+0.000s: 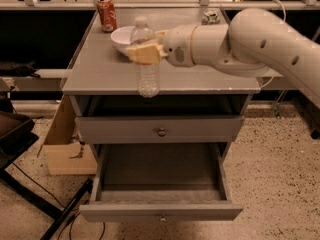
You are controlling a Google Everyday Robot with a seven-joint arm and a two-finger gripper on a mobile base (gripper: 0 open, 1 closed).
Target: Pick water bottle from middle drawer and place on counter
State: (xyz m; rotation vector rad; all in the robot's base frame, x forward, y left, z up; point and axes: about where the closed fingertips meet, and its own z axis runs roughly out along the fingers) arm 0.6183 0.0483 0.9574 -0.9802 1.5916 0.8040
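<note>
placement is the step you are in: the gripper [145,53] pinches the water bottle [148,78] around its upper body and holds it upright over the front edge of the counter [95,74], with its base hanging about level with that edge. the middle drawer [160,171] stands pulled out below with nothing in it. next, you need to carry the bottle further back over bare counter, keeping off the white bowl [120,38] just behind it, lower it until the base sits flat, then let go.
</note>
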